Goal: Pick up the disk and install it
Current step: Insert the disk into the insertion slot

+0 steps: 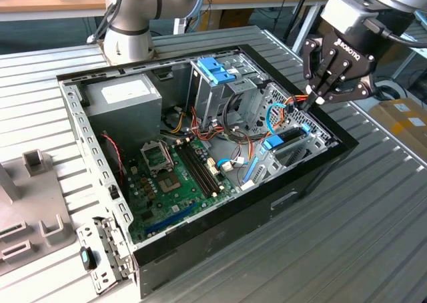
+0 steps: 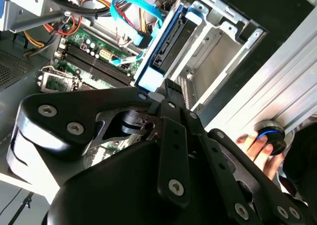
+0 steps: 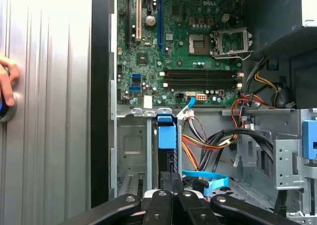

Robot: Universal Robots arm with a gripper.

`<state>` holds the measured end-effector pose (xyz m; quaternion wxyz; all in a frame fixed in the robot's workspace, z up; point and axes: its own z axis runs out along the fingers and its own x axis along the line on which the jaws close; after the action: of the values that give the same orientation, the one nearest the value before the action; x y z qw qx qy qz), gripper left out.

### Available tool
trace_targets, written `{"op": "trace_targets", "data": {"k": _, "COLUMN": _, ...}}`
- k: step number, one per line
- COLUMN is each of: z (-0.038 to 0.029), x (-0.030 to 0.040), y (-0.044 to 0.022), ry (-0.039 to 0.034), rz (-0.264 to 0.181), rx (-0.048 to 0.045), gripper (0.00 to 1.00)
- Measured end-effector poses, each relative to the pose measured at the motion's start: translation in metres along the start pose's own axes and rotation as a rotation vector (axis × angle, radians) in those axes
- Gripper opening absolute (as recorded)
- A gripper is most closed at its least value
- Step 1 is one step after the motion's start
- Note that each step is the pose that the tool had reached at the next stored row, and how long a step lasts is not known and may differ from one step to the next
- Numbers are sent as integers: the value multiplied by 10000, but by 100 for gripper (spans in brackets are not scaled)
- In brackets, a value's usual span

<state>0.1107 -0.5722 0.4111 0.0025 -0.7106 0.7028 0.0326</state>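
The disk (image 1: pixel 288 140) stands on edge in the drive bay at the exterior view's right side of the open computer case, its blue carrier frame (image 3: pixel 167 135) showing along the edge. In the second wrist view the disk (image 2: pixel 167 45) sits in the metal bay beside the motherboard. My gripper (image 1: pixel 313 103) hovers just above the bay's far end, its fingers (image 3: pixel 166 184) pressed together with nothing between them. The fingertips (image 2: pixel 159 88) sit close to the blue end of the carrier; I cannot tell whether they touch it.
The case holds a green motherboard (image 1: pixel 177 176), a grey power-supply box (image 1: pixel 123 96), a tall drive cage with a blue clip (image 1: pixel 217 69) and loose cables (image 3: pixel 208 140). A person's hand (image 2: pixel 256 148) rests on a blue-ringed button on the table. Metal brackets (image 1: pixel 100 256) lie outside the case.
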Motion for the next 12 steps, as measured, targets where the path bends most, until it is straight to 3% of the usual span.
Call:
{"op": "trace_targets", "data": {"k": 6, "z": -2, "x": 1, "y": -118, "ry": -1, "rz": 3, "rx": -57, "gripper": 10}}
{"op": "trace_targets", "data": {"k": 12, "z": -3, "x": 1, "y": -151, "ry": -1, "rz": 3, "rx": -62, "gripper": 10}}
